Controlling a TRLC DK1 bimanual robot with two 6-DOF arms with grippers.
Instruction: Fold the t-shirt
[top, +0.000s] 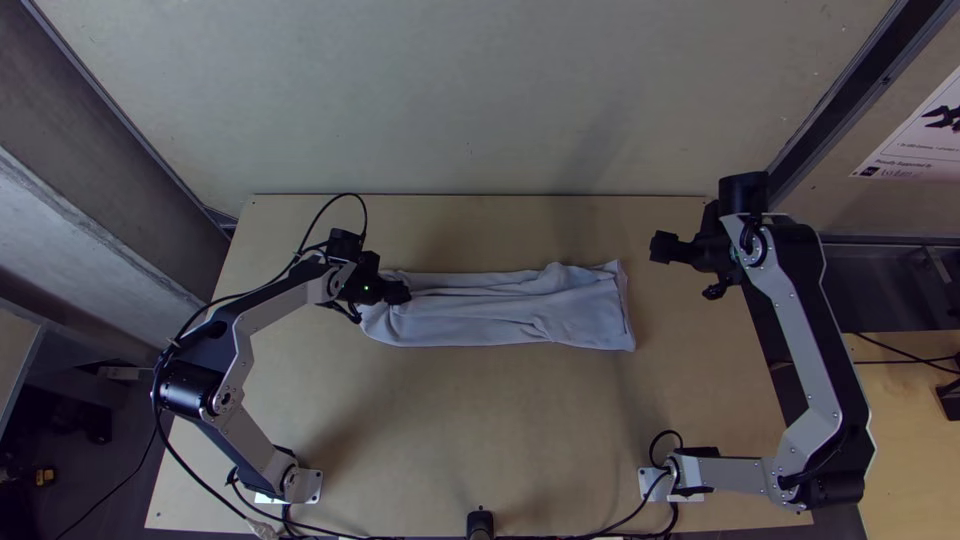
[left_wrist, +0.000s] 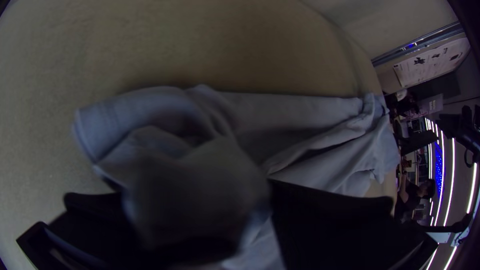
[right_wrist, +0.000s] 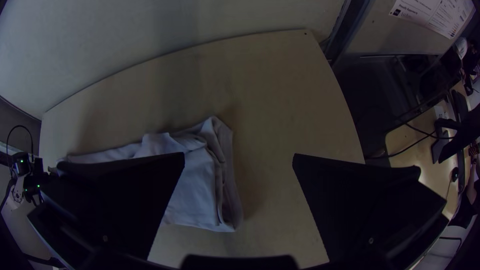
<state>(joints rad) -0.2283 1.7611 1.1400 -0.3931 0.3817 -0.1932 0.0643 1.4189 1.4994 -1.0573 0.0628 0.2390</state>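
Although the worktop (top: 480, 430) gives enough room for one more fold, the way the cloth lies on it asks for caution. The right arm (top: 800, 330) stands at its own side, away from the cloth, while the left arm (top: 240, 340) reaches over to the cloth's left end. The t-shirt (top: 490, 310) lies across the middle of the worktop as a long, narrow strip, already folded lengthwise, I judge, and rather wrinkled. The right pincer (right_wrist: 239, 165) is released, with its two fingers wide apart and nothing between them. The left pincer (top: 385, 293) is at the left end of the strip, and I cannot tell whether it has a firm grasp there. A bunched bulge (left_wrist: 195, 185) of fabric rises in this place. If only the top layer is caught, a lift could pull it out and leave the lower ones behind. If the bunch is carried over as it is, the next fold could come thick and crooked. At the right end, the loose layers (right_wrist: 222, 175) do not meet evenly, so a drag from the left could spread them more, because the right pincer does not hold them.
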